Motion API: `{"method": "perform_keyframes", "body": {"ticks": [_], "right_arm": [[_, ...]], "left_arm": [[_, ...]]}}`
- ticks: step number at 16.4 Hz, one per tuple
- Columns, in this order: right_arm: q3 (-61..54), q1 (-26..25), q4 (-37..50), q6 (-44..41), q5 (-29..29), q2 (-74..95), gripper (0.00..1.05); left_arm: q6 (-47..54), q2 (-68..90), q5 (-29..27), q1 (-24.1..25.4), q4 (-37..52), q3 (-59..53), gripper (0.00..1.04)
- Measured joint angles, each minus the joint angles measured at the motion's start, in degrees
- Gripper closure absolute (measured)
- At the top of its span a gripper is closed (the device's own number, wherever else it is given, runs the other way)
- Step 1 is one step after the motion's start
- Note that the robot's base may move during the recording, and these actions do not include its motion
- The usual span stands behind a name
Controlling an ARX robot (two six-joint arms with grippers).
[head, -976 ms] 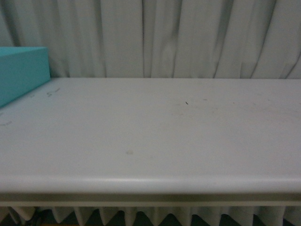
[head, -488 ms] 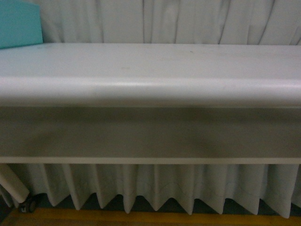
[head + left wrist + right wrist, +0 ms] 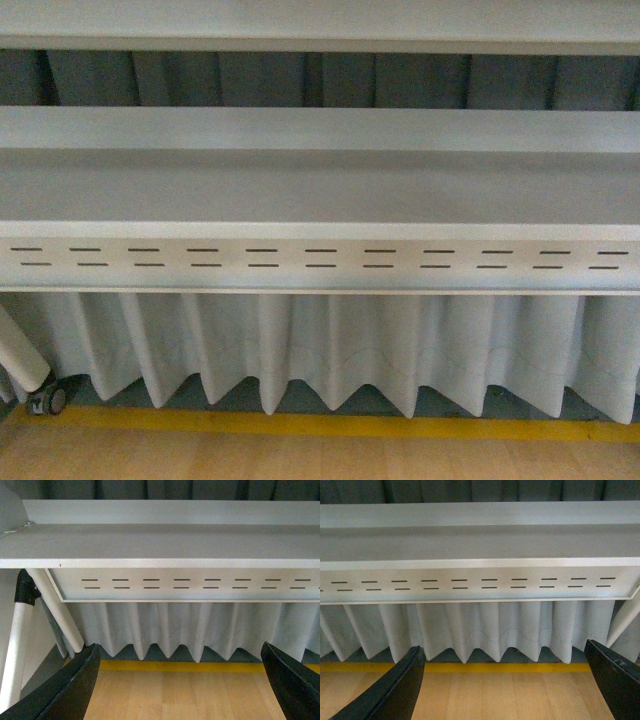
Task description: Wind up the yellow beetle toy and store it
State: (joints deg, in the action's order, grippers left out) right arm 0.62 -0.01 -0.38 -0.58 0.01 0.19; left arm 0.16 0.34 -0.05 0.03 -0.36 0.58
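The yellow beetle toy does not show in any of the three views, and no container shows either. The front view looks at the underside of a grey table (image 3: 320,190): a metal rail (image 3: 320,262) pierced with two rows of short slots runs across it, and below hangs a pleated white curtain (image 3: 330,350) that ends above a yellow floor line (image 3: 330,426) and pale wooden floor (image 3: 300,458). A white table leg with a small castor (image 3: 47,400) stands at the far left. Neither arm appears in the front view. The left gripper (image 3: 182,680) shows in its wrist view as two black fingers (image 3: 65,690) spread wide — nothing between them, only floor and curtain beyond. The right gripper (image 3: 505,680) is likewise spread wide, its black fingers (image 3: 395,690) at the picture's edges, holding and touching nothing.
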Motion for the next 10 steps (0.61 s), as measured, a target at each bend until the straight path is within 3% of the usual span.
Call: {"method": "perform_keyframes", "body": {"ticks": [10], "right_arm": [[0.0,0.0,0.13,0.0,0.0,0.0,0.07]], "left_arm": [[0.02,0.0,0.04,0.0,0.13,0.0,0.07]]}}
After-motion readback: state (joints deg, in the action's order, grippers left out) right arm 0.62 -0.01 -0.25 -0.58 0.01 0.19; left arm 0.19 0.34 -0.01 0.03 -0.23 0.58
